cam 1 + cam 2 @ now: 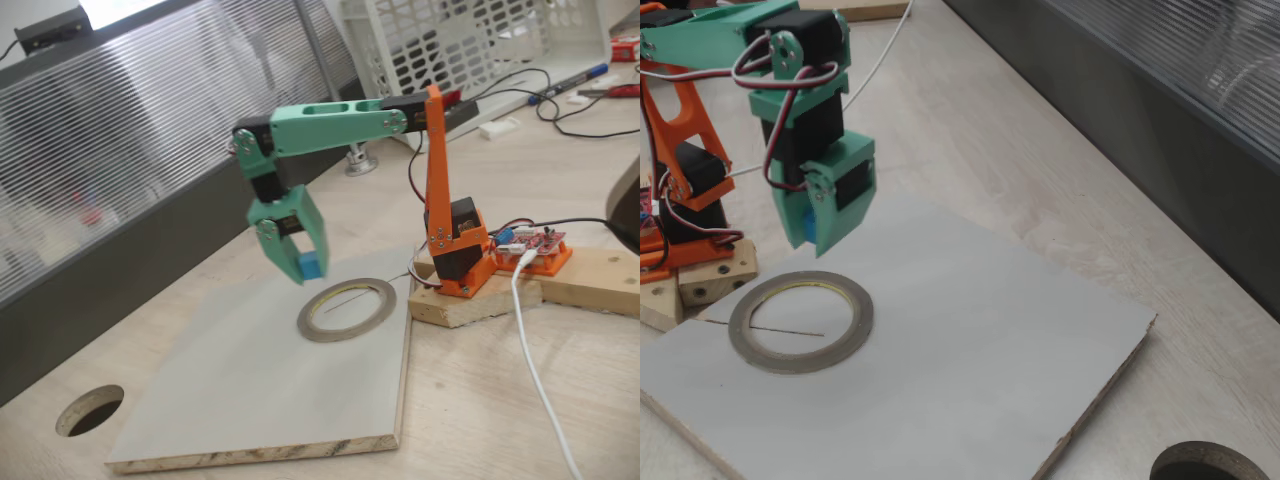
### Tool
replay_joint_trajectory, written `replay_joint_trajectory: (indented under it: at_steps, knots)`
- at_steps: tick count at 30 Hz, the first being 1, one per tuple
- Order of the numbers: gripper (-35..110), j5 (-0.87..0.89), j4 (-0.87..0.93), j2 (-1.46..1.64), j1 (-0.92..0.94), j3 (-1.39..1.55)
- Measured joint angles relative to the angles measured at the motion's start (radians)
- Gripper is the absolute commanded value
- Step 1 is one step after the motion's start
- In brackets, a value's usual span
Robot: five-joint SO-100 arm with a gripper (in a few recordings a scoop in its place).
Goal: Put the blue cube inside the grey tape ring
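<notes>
The blue cube [310, 266] is a tiny sky-blue block w/ plain flat faces, and it's up in the air, pinched in my gripper [300, 262], not on the board. In the other fixed view just a blue sliver of it [810, 226] shows between the green finger plates [845, 195]. So my gripper is clamped on the cube, jaws closed round it, pointing down.

Below and a bit to the right in a fixed view lies the grey tape ring [347, 309]: flat, thin, silver-grey band w/ a pale yellowish inner rim and a wide opening. Inside the opening I see only bare board plus a thin dark line across it [786, 331]. From the other side, the cube hangs above the ring's far edge [800, 320], apart from it; whether it's over the opening or just outside I can't tell.

Ring sits on a pale grey smooth board [230, 390] w/ a rough chipboard edge, resting on a light wood-grain table [500, 400]. Dark round cut-out hole [89, 410] in the table near the board's corner.

My arm: green plastic upper links, black servos, orange upright and base [460, 260] on a raw wood block [470, 300]. White cable [535, 370] trails over the table. Behind: white perforated crate [470, 40] and a ribbed translucent panel [150, 130].
</notes>
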Motion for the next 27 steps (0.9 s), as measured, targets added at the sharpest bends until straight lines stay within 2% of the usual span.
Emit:
replay_joint_trajectory:
  at_steps: [4, 13, 19, 27]
  knots:
    - [4, 0.005, -0.052, 0.064, 0.031, 0.184]
    - [4, 0.002, -0.333, 0.249, 0.061, 0.526]
    - [3, 0.002, -0.442, 0.282, 0.169, 0.598]
    - [3, 0.002, -0.517, 0.281, 0.17, 0.603]
